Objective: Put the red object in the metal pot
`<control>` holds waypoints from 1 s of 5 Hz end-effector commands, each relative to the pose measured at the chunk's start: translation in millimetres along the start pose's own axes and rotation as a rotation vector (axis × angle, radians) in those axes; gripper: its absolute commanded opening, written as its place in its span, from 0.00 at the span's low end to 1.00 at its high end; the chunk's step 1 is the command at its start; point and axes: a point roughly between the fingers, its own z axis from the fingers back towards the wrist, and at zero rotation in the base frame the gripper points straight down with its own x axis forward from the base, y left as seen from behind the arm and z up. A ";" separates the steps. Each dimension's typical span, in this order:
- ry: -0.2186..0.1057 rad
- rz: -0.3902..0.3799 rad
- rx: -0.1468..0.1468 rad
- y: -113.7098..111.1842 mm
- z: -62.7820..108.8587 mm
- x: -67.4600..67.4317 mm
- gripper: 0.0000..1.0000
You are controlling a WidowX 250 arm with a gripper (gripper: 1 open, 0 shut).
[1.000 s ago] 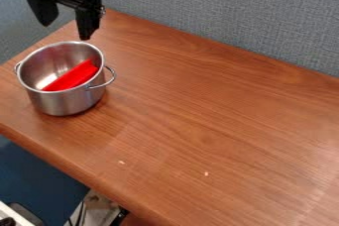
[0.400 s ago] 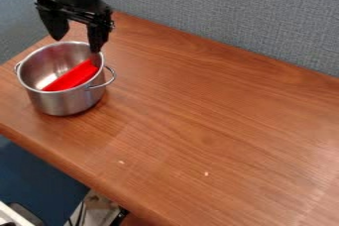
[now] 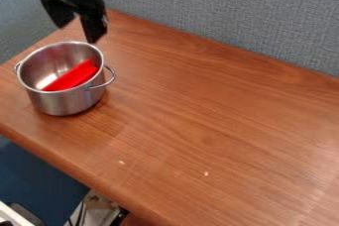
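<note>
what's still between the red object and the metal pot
Nothing visible: the red object already lies inside the metal pot, leaning against its inner wall. The open end effector hangs above the pot's far rim, holding nothing.

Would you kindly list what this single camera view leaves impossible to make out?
- Gripper: blurred, its upper part cut off by the top edge; fingers look spread.
- Red object: its near part is hidden behind the metal pot's wall.
- Table: corners cut off by the frame edges.
</note>
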 end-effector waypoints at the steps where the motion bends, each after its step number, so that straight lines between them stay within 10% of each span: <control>1: -0.101 -0.027 0.022 11.4 28.4 15.2 1.00; 3: -0.061 -0.037 -0.029 5.7 34.5 31.1 1.00; 5: -0.026 -0.126 -0.086 -20.6 13.9 18.3 1.00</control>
